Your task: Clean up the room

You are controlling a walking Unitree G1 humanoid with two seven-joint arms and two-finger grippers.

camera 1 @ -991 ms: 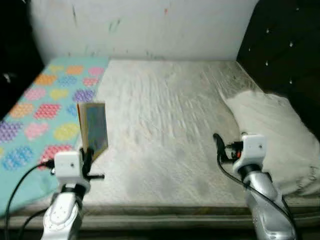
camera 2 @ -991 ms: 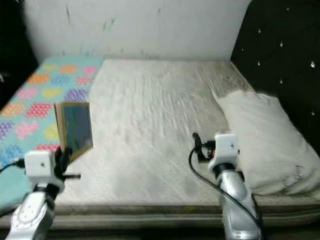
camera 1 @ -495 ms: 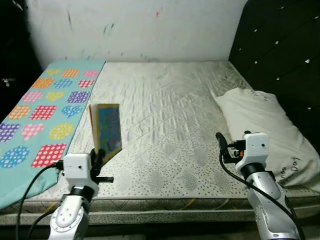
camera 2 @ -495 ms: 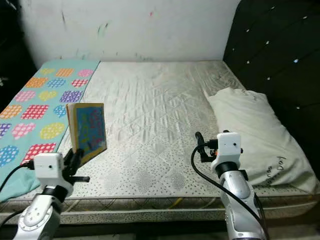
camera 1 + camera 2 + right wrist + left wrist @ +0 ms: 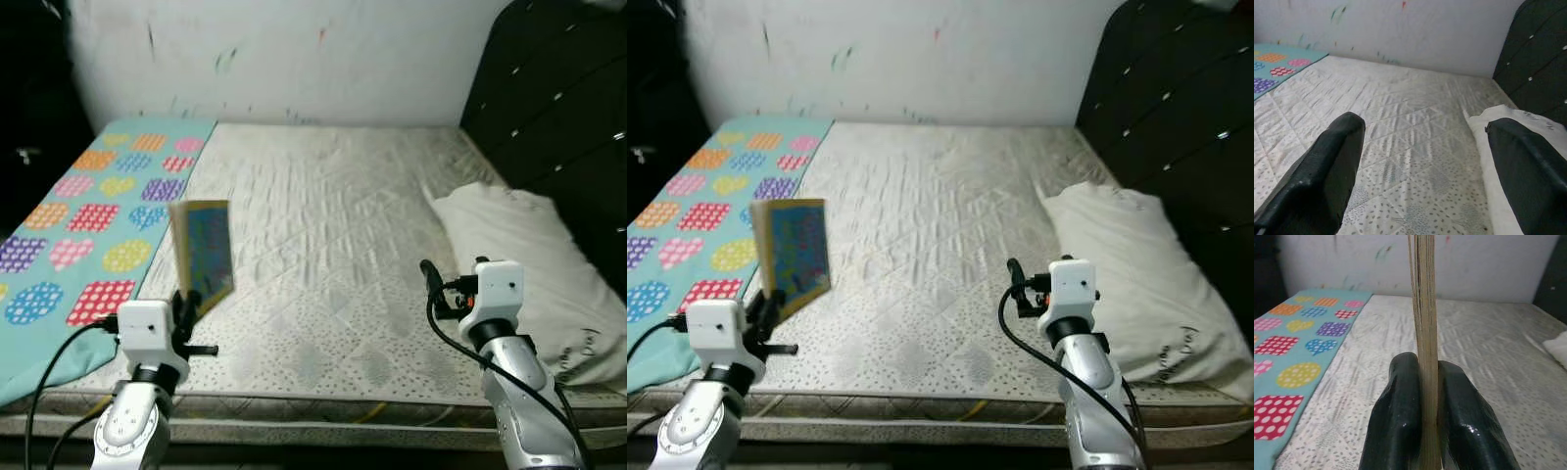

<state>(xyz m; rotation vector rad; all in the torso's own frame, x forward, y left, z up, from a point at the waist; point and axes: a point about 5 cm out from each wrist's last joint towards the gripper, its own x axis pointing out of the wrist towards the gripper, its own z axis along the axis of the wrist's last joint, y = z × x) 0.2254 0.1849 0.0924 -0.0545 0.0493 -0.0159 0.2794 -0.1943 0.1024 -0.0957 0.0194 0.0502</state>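
I'm holding a thin book (image 5: 203, 253) upright in my left gripper (image 5: 1422, 396), both fingers (image 5: 1398, 431) pressed flat on its lower edge, above the near left part of the mattress (image 5: 333, 235), beside the patterned blanket (image 5: 93, 215). My right gripper (image 5: 1425, 176) is hovering wide apart, gripping nothing, near the white pillow (image 5: 529, 255).

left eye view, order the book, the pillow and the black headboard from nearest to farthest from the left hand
1. The book, clamped upright in the left hand itself.
2. The pillow, across the mattress on the robot's right, beyond the right hand.
3. The black headboard, behind the pillow at the bed's right edge.
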